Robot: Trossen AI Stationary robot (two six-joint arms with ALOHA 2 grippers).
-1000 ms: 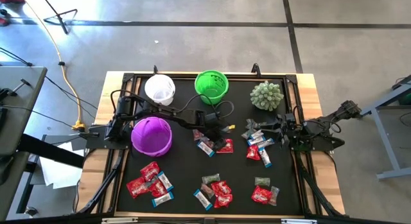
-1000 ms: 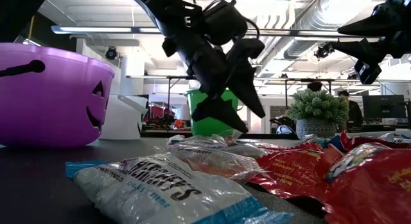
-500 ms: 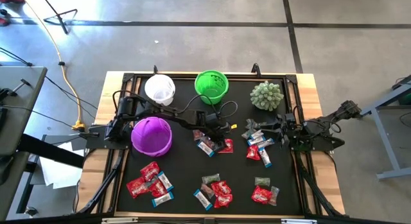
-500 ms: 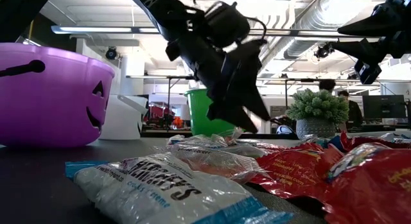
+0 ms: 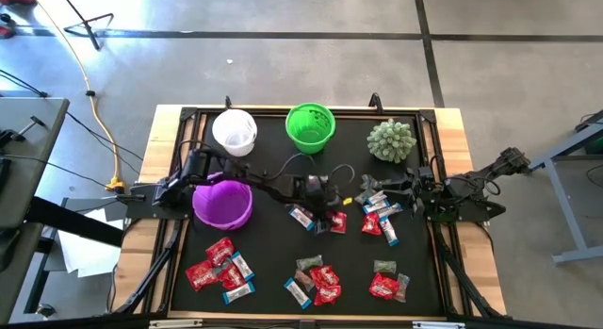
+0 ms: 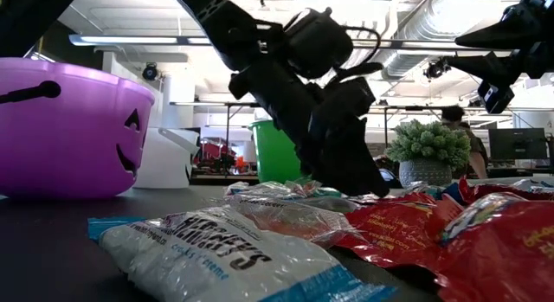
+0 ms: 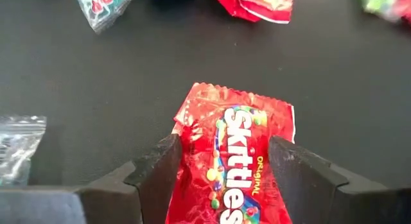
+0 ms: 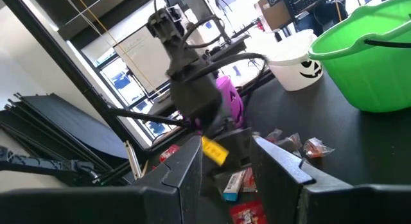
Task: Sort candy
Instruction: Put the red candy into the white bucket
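Left gripper (image 7: 221,166) is down at the middle of the black table (image 5: 268,254), its two dark fingers (image 7: 157,169) spread wide on either side of a red Skittles packet (image 7: 234,153) that lies flat on the mat; the fingers stand just beside the wrapper's edges, and whether they touch it cannot be told. Its arm (image 5: 254,181) reaches across from the table's left edge, passing over the purple pumpkin bucket (image 5: 223,201). Behind that bucket stand a white bucket (image 5: 234,130) and a green bucket (image 5: 310,124), with a pale-green potted plant further right. Over at the table's right edge sits the right gripper (image 8: 225,163), above the mat and holding nothing, its fingers partly apart and aimed toward the centre. As for the candy, it is scattered in loose heaps: one cluster (image 5: 316,216) under the left gripper, another (image 5: 380,214) just in front of the right gripper, a group of red and blue-white pieces (image 5: 221,271) near the front left, one (image 5: 316,282) at the front centre and a smaller one (image 5: 388,282) at the front right. In the low view a blue-white Hershey's bar (image 6: 221,250) lies nearest the camera, beside red wrappers (image 6: 407,233).
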